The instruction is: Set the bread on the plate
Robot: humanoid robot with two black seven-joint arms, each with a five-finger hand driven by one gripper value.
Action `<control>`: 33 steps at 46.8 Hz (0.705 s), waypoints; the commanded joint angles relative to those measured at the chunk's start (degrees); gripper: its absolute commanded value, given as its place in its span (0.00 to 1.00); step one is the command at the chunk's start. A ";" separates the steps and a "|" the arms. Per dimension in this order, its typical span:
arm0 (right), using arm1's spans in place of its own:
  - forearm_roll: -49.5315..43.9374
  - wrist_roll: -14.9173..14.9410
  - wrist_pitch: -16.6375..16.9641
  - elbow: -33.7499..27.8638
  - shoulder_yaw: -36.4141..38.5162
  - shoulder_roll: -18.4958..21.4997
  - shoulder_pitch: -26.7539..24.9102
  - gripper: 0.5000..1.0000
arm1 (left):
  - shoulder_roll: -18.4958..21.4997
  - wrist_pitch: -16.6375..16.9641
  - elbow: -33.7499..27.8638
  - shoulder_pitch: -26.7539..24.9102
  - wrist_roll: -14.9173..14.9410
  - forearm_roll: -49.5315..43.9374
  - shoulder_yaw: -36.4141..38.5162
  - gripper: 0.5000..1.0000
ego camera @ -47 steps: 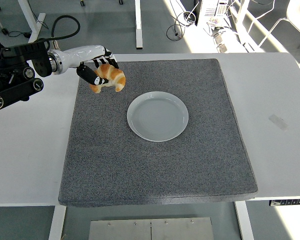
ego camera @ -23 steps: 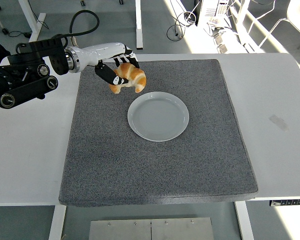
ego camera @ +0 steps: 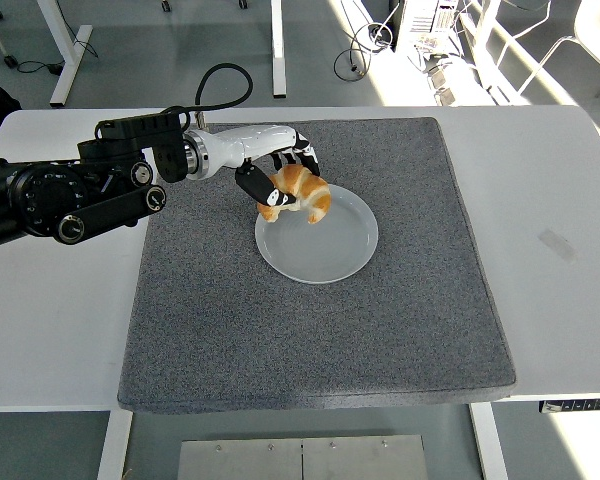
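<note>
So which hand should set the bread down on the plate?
The left hand. It already grips the bread and holds it over the plate's upper-left rim, so it probably only needs to lower and let go. No right arm is in view.

- The white table (ego camera: 570, 180) carries 1 dark grey mat (ego camera: 310, 330) across its middle.
- 1 pale plate (ego camera: 325, 250) sits on the mat, slightly toward the far side.
</note>
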 commanded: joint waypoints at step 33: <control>0.00 -0.03 -0.01 0.00 0.00 0.00 -0.02 1.00 | -4.69 1.59 4.94 3.62 -0.09 0.44 3.54 0.26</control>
